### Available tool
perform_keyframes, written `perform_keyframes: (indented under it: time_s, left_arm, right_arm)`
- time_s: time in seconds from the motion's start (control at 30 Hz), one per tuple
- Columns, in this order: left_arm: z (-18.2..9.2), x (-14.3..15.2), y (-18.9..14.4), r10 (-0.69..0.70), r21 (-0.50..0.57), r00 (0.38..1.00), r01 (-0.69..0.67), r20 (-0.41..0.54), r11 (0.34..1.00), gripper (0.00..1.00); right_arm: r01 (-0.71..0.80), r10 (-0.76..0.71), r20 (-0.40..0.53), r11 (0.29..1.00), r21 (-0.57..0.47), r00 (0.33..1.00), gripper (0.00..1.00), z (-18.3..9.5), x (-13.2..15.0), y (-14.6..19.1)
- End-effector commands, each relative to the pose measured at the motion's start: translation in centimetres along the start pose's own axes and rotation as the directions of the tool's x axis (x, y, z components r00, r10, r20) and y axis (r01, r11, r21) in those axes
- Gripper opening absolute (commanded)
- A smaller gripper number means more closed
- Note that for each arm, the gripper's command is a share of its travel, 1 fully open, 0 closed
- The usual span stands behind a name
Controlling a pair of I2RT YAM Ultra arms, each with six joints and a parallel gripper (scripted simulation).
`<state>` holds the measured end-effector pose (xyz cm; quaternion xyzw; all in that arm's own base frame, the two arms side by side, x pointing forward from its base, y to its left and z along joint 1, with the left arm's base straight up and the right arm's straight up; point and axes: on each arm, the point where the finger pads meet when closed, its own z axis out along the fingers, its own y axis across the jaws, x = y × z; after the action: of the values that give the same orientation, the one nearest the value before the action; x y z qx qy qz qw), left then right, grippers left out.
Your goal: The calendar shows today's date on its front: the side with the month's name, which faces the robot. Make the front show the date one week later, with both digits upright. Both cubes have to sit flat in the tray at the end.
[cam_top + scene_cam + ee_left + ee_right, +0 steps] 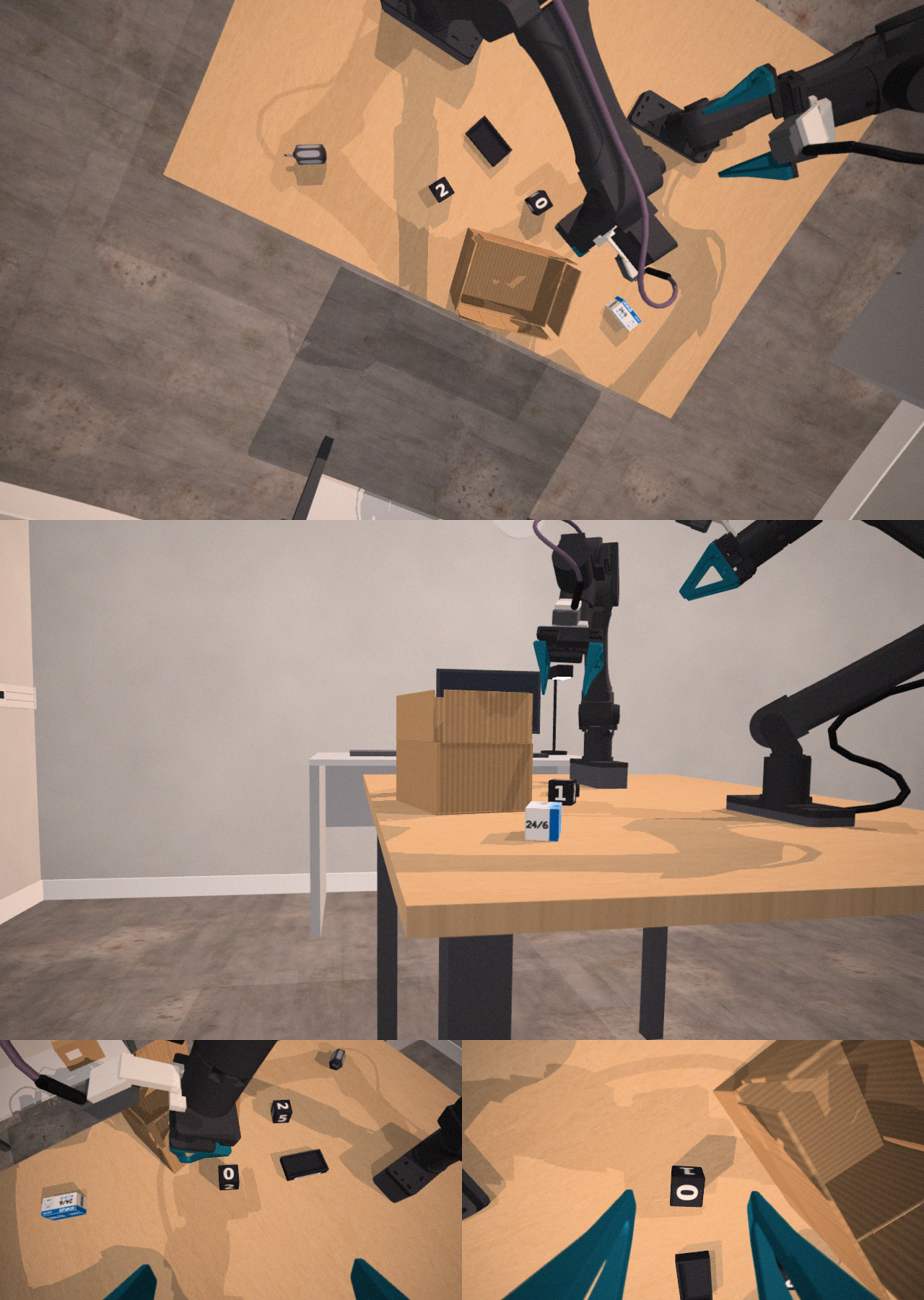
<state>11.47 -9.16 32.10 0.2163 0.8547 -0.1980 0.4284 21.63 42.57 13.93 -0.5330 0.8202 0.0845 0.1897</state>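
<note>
Desk (349, 193) (646, 882) (289, 1242) (570, 1130): pale wood, smooth, matt. Box (504, 278) (484, 778) (159, 1137) (769, 1155), centre of top view: brown cardboard, ribbed, looked matt.

On the worktop (362, 219) (646, 882) (307, 1242) (570, 1242), an open cardboard carton (507, 278) (484, 772) (155, 1137) (772, 1159) is the landmark. Near the carton lies a blue-and-white staples box (624, 313) (541, 822) (64, 1206) marked 24/6. Well apart from the carton sits a small grey-and-black object (310, 154) (337, 1059). Behind the carton, in the exterior view, stand a white desk (317, 830), a dark monitor (484, 679) and a lamp (554, 713).
</note>
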Motion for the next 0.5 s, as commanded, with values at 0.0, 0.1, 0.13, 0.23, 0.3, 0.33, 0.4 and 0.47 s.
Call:
perform_keyframes:
  time_s: [0.0,0.1,0.13,0.23,0.3,0.33,0.4,0.47]
  left_arm:
    - [0.9,-2.0,-1.2,0.030,0.067,0.990,-0.039,0.141,0.997,1.00]
    - [2.2,-1.9,-1.5,0.040,0.087,0.986,-0.054,0.160,0.995,1.00]
    - [2.2,-1.9,-1.5,0.040,0.087,0.986,-0.054,0.160,0.995,1.00]
    - [3.8,-1.6,-2.0,0.052,0.115,0.981,-0.075,0.188,0.991,1.00]
    - [5.2,-0.6,-2.2,0.061,0.130,0.981,-0.086,0.183,0.988,1.00]
    - [5.8,-0.3,-2.3,0.065,0.137,0.981,-0.091,0.185,0.986,1.00]
    - [6.7,0.2,-2.5,0.071,0.150,0.979,-0.101,0.191,0.984,1.00]
    - [7.6,0.6,-2.7,0.077,0.162,0.977,-0.111,0.201,0.981,1.00]
  right_arm:
    - [-0.147,0.133,0.168,0.986,0.075,0.977,0.64,-3.2,-2.8,-5.5]
    - [-0.270,0.245,0.205,0.958,0.101,0.948,0.64,-3.7,-2.1,-8.8]
    - [-0.270,0.245,0.205,0.958,0.101,0.948,0.64,-3.7,-2.1,-8.8]
    - [-0.433,0.392,0.255,0.892,0.130,0.884,0.64,-4.1,-0.5,-13.3]
    - [-0.536,0.484,0.280,0.830,0.154,0.829,0.64,-4.4,1.5,-16.6]
    - [-0.584,0.526,0.296,0.795,0.163,0.798,0.64,-4.6,2.5,-18.1]
    - [-0.660,0.589,0.326,0.731,0.174,0.739,0.64,-5.0,4.2,-20.4]
    - [-0.728,0.645,0.359,0.661,0.181,0.675,0.64,-5.3,5.9,-22.5]
